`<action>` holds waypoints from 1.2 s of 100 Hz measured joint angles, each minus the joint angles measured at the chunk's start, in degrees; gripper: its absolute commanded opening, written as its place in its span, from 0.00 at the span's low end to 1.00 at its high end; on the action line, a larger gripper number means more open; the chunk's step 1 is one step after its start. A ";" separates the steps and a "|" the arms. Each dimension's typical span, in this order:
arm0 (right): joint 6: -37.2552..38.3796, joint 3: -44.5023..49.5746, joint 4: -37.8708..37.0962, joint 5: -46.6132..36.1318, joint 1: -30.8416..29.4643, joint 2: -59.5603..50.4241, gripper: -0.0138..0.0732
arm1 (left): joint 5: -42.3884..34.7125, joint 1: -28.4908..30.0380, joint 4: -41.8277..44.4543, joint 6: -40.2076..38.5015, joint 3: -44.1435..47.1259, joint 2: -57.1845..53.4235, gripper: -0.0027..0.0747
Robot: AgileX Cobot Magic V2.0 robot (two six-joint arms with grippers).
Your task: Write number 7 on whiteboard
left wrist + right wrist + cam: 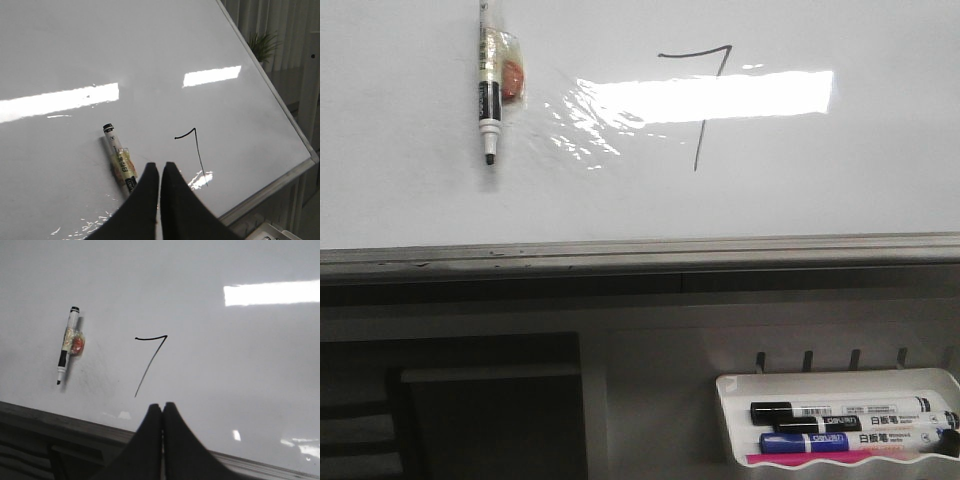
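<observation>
The whiteboard [400, 180] fills the front view, with its grey lower rail [620, 255]. A thin black number 7 [705, 95] is drawn on it right of centre; it also shows in the left wrist view [196, 150] and the right wrist view [150, 360]. A white marker with black tip [490, 95] sticks to the board at the left, tip down, uncapped, with tape and an orange patch; it shows in both wrist views [120, 162] [67, 345]. My left gripper [160, 165] is shut and empty, back from the board. My right gripper [161, 406] is shut and empty near the rail.
A small white plastic tray [840, 420] at the lower right holds several markers, black and blue, and a pink item. A dark opening [470, 410] lies below the rail at the left. Glare bands cross the board [710, 95]. A plant [262, 45] stands beyond the board's edge.
</observation>
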 measured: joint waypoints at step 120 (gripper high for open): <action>-0.11 3.95 2.94 -10.74 0.00 -6.44 0.09 | -4.02 0.00 -0.20 0.00 4.33 -8.91 0.01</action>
